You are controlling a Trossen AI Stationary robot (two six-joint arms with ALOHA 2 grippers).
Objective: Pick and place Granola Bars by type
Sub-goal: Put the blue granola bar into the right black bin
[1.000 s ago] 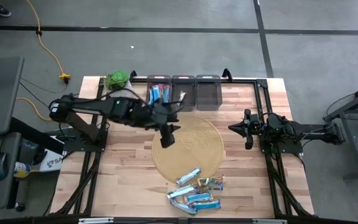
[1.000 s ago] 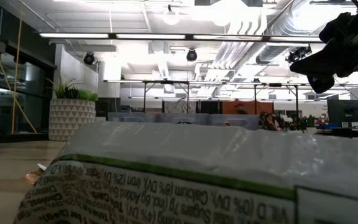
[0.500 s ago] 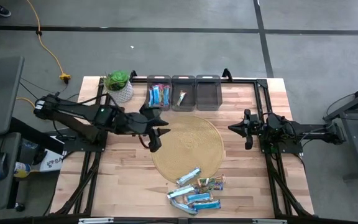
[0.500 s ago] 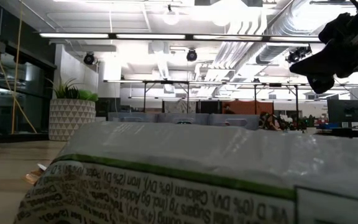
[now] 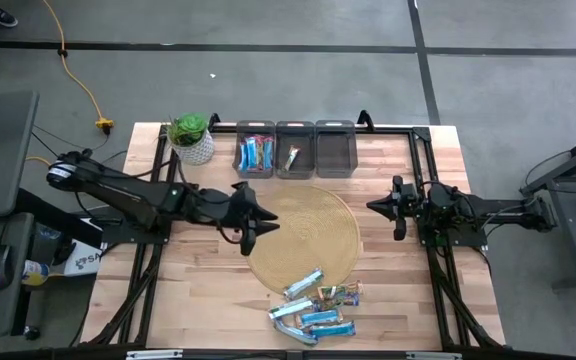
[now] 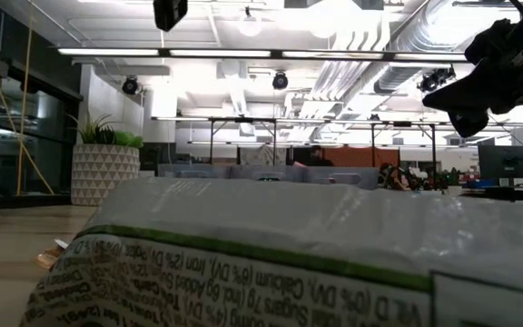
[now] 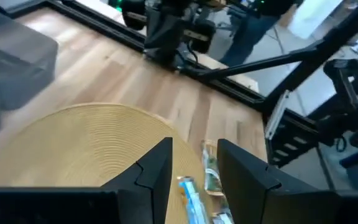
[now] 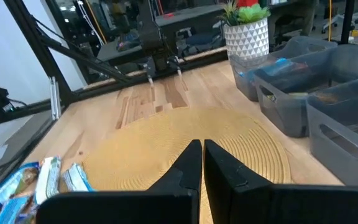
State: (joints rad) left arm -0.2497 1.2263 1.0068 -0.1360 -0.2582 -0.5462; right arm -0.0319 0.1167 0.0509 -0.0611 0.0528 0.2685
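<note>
— Where do we have the left hand (image 5: pixel 251 215) just now?

— We see it over the left edge of the round woven mat (image 5: pixel 303 240), with its arm reaching in from the left side of the bench (image 5: pixel 198 280). In its wrist view the two dark fingers (image 7: pixel 156 168) stand apart with nothing between them, so we call it open and empty.

— And the right hand (image 5: pixel 392 209)?

— It waits at the right of the bench, just off the mat's right edge. Its wrist view shows the fingers (image 8: pixel 188 165) pressed nearly together with only a thin slit between, holding nothing.

— Where are the Granola Bars (image 5: pixel 313 305)?

— Most of them lie in a loose pile at the near edge of the mat, some on the mat and some on the bare wood. We make out blue-and-white wrappers and a greenish one among them. The left wrist view catches a few of them past the mat's rim.

— Any sorted already?

— Three dark bins (image 5: pixel 296 149) stand in a row at the far edge of the bench. The left bin (image 5: pixel 256 152) holds blue-and-white bars with a red one at its far end; the middle bin (image 5: pixel 295 152) holds one small bar; the right bin (image 5: pixel 335 150) shows only its dark floor.

— Anything else on the bench?

— A potted plant (image 5: pixel 191 135) in a white patterned pot stands to the left of the bins. In the low view a wrapper (image 6: pixel 271 259) sits right against the lens and fills the lower half.
</note>
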